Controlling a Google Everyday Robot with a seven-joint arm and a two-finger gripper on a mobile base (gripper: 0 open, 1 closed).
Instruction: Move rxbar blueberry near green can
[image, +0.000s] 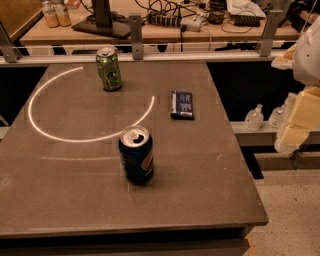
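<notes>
Nearest stands a blue can (136, 155), upright and opened, in the middle of the bench (210, 195). Beyond it and to the right, the rxbar (182, 104) lies flat, pointing away, apart from both cans. Off the bench's right side, at the picture's edge, hangs the pale, blocky claw (294, 131), touching nothing on the bench; whether it is spread or pressed together I cannot tell. Farther back and left, near the bench's far edge, the green can (109, 69) stands upright, well apart from the rxbar. Behind a rail, a desk (150, 33) carries cables.
</notes>
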